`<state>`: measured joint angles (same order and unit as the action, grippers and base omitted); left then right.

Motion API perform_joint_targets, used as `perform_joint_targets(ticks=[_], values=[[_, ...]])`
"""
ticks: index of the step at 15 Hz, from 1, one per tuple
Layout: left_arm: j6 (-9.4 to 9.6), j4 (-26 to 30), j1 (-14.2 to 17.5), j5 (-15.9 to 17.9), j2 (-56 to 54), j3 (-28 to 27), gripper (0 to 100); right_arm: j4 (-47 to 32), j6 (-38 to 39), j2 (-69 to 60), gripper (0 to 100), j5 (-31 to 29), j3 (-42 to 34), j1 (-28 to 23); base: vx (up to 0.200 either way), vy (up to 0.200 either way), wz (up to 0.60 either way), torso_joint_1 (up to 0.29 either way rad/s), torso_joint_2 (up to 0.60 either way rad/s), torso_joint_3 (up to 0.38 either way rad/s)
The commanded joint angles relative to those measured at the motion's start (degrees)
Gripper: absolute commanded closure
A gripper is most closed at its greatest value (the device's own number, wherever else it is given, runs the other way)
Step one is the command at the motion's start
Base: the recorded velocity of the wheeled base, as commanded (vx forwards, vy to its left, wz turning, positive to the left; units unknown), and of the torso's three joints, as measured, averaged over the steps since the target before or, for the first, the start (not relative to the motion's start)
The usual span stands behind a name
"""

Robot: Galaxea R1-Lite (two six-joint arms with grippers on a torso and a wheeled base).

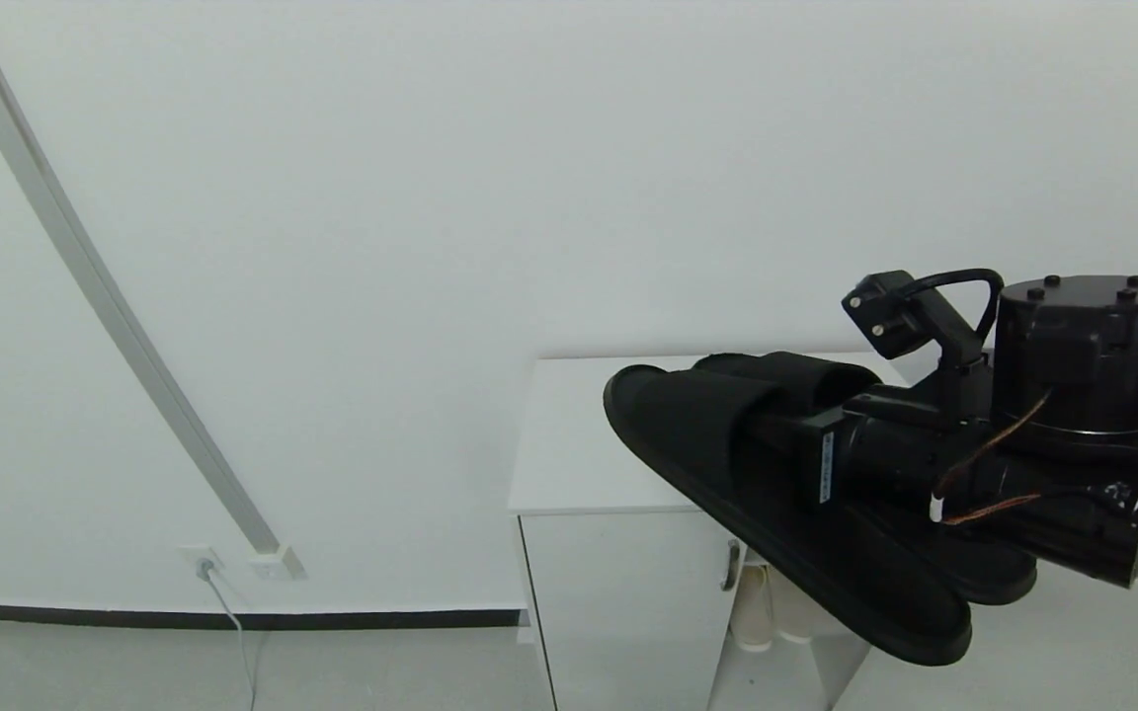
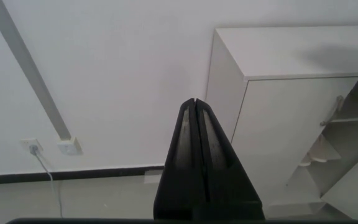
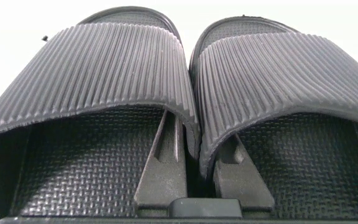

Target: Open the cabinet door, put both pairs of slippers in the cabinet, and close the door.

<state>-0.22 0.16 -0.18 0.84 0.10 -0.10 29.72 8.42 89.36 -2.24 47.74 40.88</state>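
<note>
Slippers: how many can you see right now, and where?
2. The black slippers sit side by side, gripped by the right gripper, before the open cabinet. Pale shapes inside it may be more; cannot tell.

Slippers (image 3: 129, 68) matt rubbery, ribbed and pebbled; cabinet (image 1: 618, 592) smooth, matt white.

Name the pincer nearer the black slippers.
Right. The right pincer clamps the black slippers by their straps; the left pincer, shut and empty, is apart, facing the cabinet.

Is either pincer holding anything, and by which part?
Right pincer grips the black slippers by their adjoining inner sides, a finger under each strap. Left pincer holds nothing.
</note>
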Motion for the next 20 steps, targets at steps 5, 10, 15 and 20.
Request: perform_joint_targets(ticks=[5, 10, 15, 20], values=[[-0.13, 0.0, 0.0, -0.1, 0.1, 0.0, 100, 0.1, -0.1, 0.4, 100, 0.0, -1.3, 0.7, 0.0, 0.0, 0.0, 0.0, 0.0, 0.0], [-0.04, 0.0, 0.0, -0.1, 0.1, 0.0, 100, 0.1, -0.1, 0.4, 100, 0.0, -1.9, 1.5, 0.0, 0.0, 0.0, 0.0, 0.0, 0.0], [-0.04, 0.0, 0.0, -0.1, 0.1, 0.0, 100, 0.3, -0.8, 0.4, 100, 0.0, -2.4, 1.7, 0.0, 0.0, 0.0, 0.0, 0.0, 0.0], [-0.13, 0.0, 0.0, -0.1, 0.1, 0.0, 100, 0.3, -0.8, 0.4, 100, 0.0, -2.8, 2.2, 0.0, -0.16, 0.0, 0.003, 0.0, 0.002]])
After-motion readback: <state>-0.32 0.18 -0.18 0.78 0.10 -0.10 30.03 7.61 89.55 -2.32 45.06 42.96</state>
